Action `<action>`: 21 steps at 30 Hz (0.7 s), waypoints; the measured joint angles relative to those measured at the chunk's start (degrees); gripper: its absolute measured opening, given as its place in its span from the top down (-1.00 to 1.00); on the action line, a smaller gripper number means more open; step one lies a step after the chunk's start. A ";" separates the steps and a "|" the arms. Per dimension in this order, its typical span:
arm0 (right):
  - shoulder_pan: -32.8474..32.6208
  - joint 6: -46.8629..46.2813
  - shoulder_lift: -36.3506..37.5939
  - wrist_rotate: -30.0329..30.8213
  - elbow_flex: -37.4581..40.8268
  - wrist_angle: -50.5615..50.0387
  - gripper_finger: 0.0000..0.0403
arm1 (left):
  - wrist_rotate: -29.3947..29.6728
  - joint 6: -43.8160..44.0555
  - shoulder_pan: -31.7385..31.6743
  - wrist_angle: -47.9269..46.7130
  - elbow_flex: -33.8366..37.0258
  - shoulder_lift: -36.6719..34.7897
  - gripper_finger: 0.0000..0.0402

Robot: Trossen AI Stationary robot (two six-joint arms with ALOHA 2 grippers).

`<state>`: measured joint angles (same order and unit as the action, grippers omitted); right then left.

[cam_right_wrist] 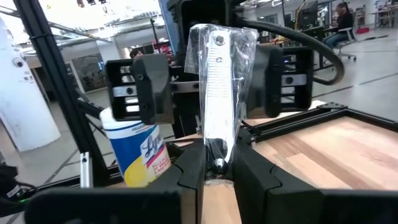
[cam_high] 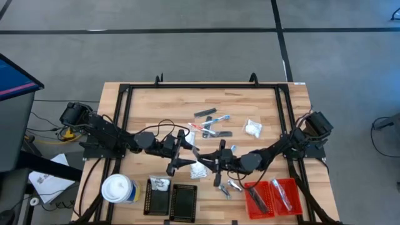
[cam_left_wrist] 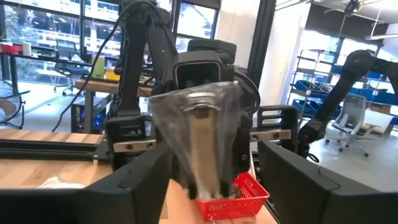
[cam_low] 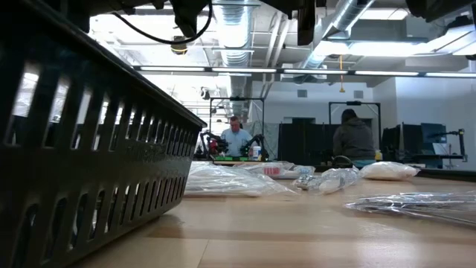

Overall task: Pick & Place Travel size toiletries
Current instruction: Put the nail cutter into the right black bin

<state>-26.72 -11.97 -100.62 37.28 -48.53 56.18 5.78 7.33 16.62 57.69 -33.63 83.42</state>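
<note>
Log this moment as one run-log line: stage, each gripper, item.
stage: handover above table centre | right gripper: shut on clear-wrapped stick | left gripper: open around the stick, facing right | red tray: near right arm

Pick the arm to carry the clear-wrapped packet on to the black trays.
Left, probably: the left claw stands open around the packet that the right claw grips mid-table, and the black trays lie on the left arm's side.

Grey floor [cam_high: 187, 15] w/ dark lines; ceiling strip lights [cam_low: 245, 71]; two people at far benches.
</note>
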 joint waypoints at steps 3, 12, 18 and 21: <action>0.28 -0.07 0.00 0.00 0.00 -0.04 0.74 | 0.05 -0.02 0.00 0.12 0.00 0.00 -0.01; 0.24 -0.07 0.00 -0.16 0.00 -0.17 0.74 | 0.24 0.00 0.00 0.26 0.00 0.00 0.37; 0.22 0.00 0.00 -0.42 0.00 -0.20 0.74 | 0.04 0.07 -0.04 0.22 0.02 0.00 0.69; 0.17 0.15 0.00 -0.60 0.00 -0.34 0.73 | -1.28 0.20 -0.04 0.17 0.02 0.00 0.82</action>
<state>-26.55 -11.81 -100.62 36.67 -48.53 55.84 4.50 7.53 16.58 57.86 -33.61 83.42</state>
